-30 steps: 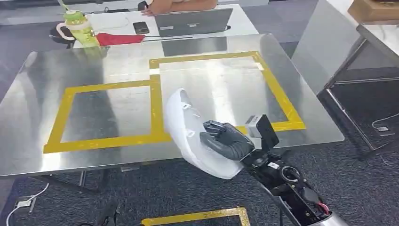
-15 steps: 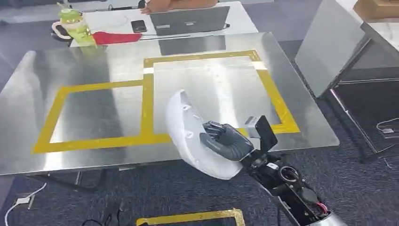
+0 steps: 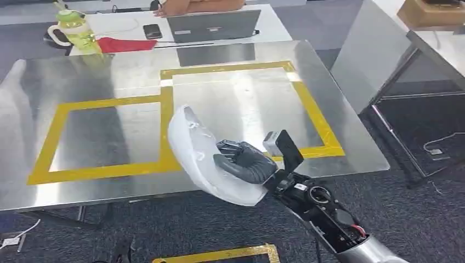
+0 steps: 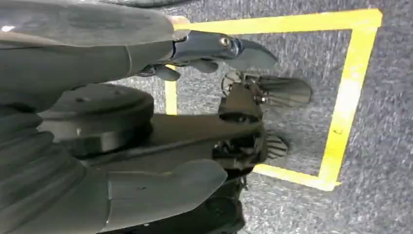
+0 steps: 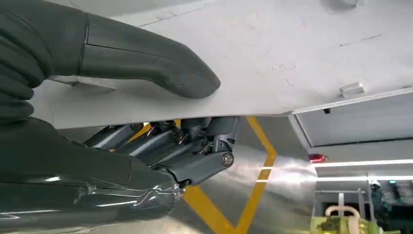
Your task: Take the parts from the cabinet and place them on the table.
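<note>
My right hand (image 3: 244, 164) grips a large white curved shell part (image 3: 192, 148), holding it above the near edge of the steel table (image 3: 109, 76), about where the two yellow-taped rectangles (image 3: 164, 118) meet. Seen from the right wrist, the thumb (image 5: 146, 58) lies on the white part (image 5: 302, 53) and the darker fingers (image 5: 195, 146) curl under it. My left hand (image 4: 73, 161) hangs beside my body over the carpet; its fingers and thumb are apart and it holds nothing.
A second white table behind carries a green bottle (image 3: 71, 30), a red cloth (image 3: 123, 45), a phone (image 3: 152, 31) and a laptop (image 3: 214, 24), with a person (image 3: 192, 5) seated there. Another metal table (image 3: 438, 46) stands at the right. Yellow tape (image 3: 219, 255) marks the floor.
The whole view has drifted, so the camera moved. My right hand, still gripping the white part, has come slightly left and further over the table's near edge.
</note>
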`<state>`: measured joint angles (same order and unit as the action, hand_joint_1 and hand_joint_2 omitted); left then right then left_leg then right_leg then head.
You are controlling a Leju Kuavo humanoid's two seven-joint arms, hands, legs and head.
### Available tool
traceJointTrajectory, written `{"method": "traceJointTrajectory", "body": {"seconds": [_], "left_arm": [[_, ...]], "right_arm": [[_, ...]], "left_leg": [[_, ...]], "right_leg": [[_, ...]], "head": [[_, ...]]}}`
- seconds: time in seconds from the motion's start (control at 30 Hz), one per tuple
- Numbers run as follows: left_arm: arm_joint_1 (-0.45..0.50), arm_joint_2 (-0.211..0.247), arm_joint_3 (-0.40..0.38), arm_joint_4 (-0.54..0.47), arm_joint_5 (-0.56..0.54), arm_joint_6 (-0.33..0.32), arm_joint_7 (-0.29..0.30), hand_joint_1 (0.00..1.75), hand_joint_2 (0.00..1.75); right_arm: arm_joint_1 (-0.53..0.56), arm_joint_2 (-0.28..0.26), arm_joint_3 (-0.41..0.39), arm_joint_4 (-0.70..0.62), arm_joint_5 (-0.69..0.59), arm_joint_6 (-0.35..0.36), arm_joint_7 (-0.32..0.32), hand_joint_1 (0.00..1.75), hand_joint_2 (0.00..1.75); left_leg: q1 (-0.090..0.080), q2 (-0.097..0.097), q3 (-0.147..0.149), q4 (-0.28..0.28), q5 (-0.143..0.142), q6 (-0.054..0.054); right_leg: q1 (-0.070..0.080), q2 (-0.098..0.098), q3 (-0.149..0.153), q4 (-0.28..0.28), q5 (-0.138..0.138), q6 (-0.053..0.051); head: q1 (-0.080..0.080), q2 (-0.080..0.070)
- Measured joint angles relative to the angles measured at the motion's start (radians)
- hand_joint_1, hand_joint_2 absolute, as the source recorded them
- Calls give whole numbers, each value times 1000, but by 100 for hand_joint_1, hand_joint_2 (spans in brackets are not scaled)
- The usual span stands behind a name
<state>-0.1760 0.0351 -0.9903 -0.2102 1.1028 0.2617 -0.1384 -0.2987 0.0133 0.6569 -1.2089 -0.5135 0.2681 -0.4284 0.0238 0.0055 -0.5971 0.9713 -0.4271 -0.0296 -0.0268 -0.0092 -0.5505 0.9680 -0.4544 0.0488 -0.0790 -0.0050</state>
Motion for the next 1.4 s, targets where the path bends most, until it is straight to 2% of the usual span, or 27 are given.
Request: {"method": "traceJointTrajectory", "body": {"seconds": [0.07, 0.1, 0.13, 0.17, 0.2, 0.23, 0.27, 0.3, 0.33, 0.47, 0.5, 0.57, 0.63, 0.7, 0.73, 0.77, 0.8, 0.87, 0.9, 1.03, 1.1, 1.13, 1.2, 1.23, 1.27, 1.3, 1.4], "left_arm": [[1, 1, 0, 0, 0, 0, 0, 0, 175], [1, 2, 0, 0, 0, 1, 0, 0, 175], [1, 1, 0, 0, 0, 0, 0, 0, 175], [1, 0, 0, 0, 0, 0, 0, 0, 175], [1, -1, 0, 0, 0, 0, 0, 0, 175], [2, -2, 0, 0, 0, -1, 0, 0, 175], [1, -1, 0, 0, -1, -2, 0, 0, 175], [1, 0, 0, 0, -1, -2, 0, 0, 175], [1, 1, 0, 0, -1, -2, 0, 0, 175], [2, 1, 0, 0, -1, -2, 0, 0, 175], [2, 3, 0, 0, -1, -2, 0, 0, 175], [2, 3, 0, 0, -1, -2, 0, 0, 175], [1, 3, 0, 0, -1, -2, 0, 0, 175], [1, 2, 0, 0, -1, -2, 0, 0, 175], [2, 2, 0, 0, -1, -2, 0, 0, 175], [3, 2, 0, 0, -1, -2, 0, 0, 175], [4, 2, 0, 0, -1, -2, 0, 0, 175], [3, 2, 0, 0, -1, -2, 0, 0, 175], [3, 2, 0, 0, -1, -2, 0, 0, 175], [4, 3, 0, 0, 0, -2, 0, 0, 175], [5, 4, 0, 0, -1, -2, 0, 0, 175], [3, 4, 0, 0, -1, -2, 0, 0, 175], [1, 3, 0, 0, -1, -3, 0, 0, 175], [3, 4, 0, 0, 0, -3, 0, 0, 175], [4, 4, 0, 0, 0, -3, 0, 0, 175], [5, 4, 0, 0, -1, -3, 0, 0, 175], [4, 6, 0, 0, -1, -3, -1, 0, 175]], "right_arm": [[-1, 0, 2, 0, -3, 7, 0, 175, 175], [-1, 0, 3, 0, -6, 11, 0, 175, 175], [-2, 0, 4, 1, -10, 15, 0, 175, 175], [-2, 0, 5, 1, -12, 16, 0, 175, 175], [-3, 0, 6, 1, -13, 16, 0, 175, 175], [-3, 0, 7, 2, -13, 16, 0, 175, 175], [-3, 0, 8, 2, -13, 17, 0, 175, 175], [-3, 0, 8, 2, -13, 18, 0, 175, 175], [-3, 0, 8, 2, -13, 18, 0, 175, 175], [-3, 0, 8, 2, -13, 16, 0, 175, 175], [-4, 1, 9, 2, -11, 16, 0, 175, 175], [-4, 3, 9, 2, -10, 15, 0, 175, 175], [-6, 3, 10, 2, -10, 15, -1, 175, 175], [-2, 3, 11, 3, -10, 15, 0, 175, 175], [0, 3, 11, 5, -10, 15, 0, 175, 175], [1, 3, 12, 6, -10, 15, 0, 175, 175], [1, 3, 13, 6, -10, 15, 0, 175, 175], [0, 3, 13, 6, -10, 15, 0, 175, 175], [-1, 3, 13, 6, -10, 15, 0, 175, 175], [0, 4, 14, 8, -10, 15, 0, 175, 175], [-2, 7, 14, 8, -10, 15, -1, 175, 175], [-4, 8, 14, 8, -10, 15, -2, 175, 175], [-3, 8, 14, 8, -10, 15, -1, 175, 175], [-3, 8, 14, 10, -10, 15, -1, 175, 175], [-3, 8, 14, 11, -10, 15, -1, 175, 175], [-3, 8, 14, 11, -10, 15, -1, 175, 175], [-4, 9, 14, 11, -10, 15, -1, 175, 175]], "left_leg": [[5, -5, 6, -8, 3, 12], [3, -8, 7, -8, 3, 17], [-4, -11, 7, -6, 0, 14], [-8, -13, 11, -6, 0, 14], [-18, -15, 13, -2, -6, 21], [-25, -16, 14, -5, -5, 23], [-27, -16, 14, -3, -6, 27], [-27, -16, 14, -3, -7, 28], [-27, -16, 13, -2, -7, 28], [-27, -16, 13, -2, -8, 29], [-36, -17, 12, 5, -13, 40], [-17, -17, 29, -26, -2, 53], [-15, -14, 45, -39, 1, 57], [-15, -16, 48, -40, 0, 57], [-15, -18, 49, -40, -1, 56], [-13, -21, 50, -39, -3, 53], [-10, -26, 52, -38, -6, 49], [-2, -34, 60, -31, -15, 35], [-2, -38, 59, -25, -21, 25], [0, -44, 53, -25, -18, -2], [2, -34, 49, -4, -34, -12], [1, -23, 23, 48, -64, -14], [1, -17, -71, 228, -140, -18], [1, -16, -110, 298, -160, -18], [1, -16, -127, 320, -155, -16], [0, -16, -118, 291, -126, -11], [-10, -4, 6, 22, 9, 12]], "right_leg": [[-7, -3, 4, 7, -13, 13], [-6, 0, -11, 47, -42, 12], [2, -1, -35, 88, -73, 2], [3, -1, -22, 66, -56, -46], [14, -1, -8, 11, 14, -120], [9, -1, -4, 16, -22, -114], [6, -1, -2, 7, -2, -87], [2, -1, 2, 4, -2, -44], [0, -1, 5, -4, 2, -21], [-1, 0, 7, -7, 2, -18], [-4, -3, 12, -20, 6, 2], [-1, -2, 17, -24, 2, 15], [0, 5, -16, 65, -53, 10], [0, 7, -102, 241, -126, 9], [-1, 6, -136, 299, -139, 10], [-2, 6, -146, 306, -126, 9], [-3, 6, -129, 262, -89, 10], [-6, 8, -46, 84, 11, 11], [-10, 22, -15, 10, 25, 16], [4, 28, -16, 9, 12, -14], [-2, 23, -8, 1, 16, -29], [-1, 20, -8, 1, 15, -36], [4, 11, -8, 1, 12, -42], [8, 7, -8, 1, 11, -44], [11, 5, -7, 1, 10, -45], [13, 4, -5, 1, 9, -47], [17, -1, 5, 1, 3, -46]], "head": [[10, 0], [19, 0], [29, 0], [38, 0], [50, 0], [49, 0], [46, 0], [50, 0], [52, 0], [55, 0], [55, 0], [52, 0], [59, 0], [61, 0], [62, 0], [63, 0], [63, 0], [64, 0], [67, 0], [61, 0], [59, 0], [49, 0], [34, 0], [31, 0], [28, 0], [26, 0], [14, 0]]}}
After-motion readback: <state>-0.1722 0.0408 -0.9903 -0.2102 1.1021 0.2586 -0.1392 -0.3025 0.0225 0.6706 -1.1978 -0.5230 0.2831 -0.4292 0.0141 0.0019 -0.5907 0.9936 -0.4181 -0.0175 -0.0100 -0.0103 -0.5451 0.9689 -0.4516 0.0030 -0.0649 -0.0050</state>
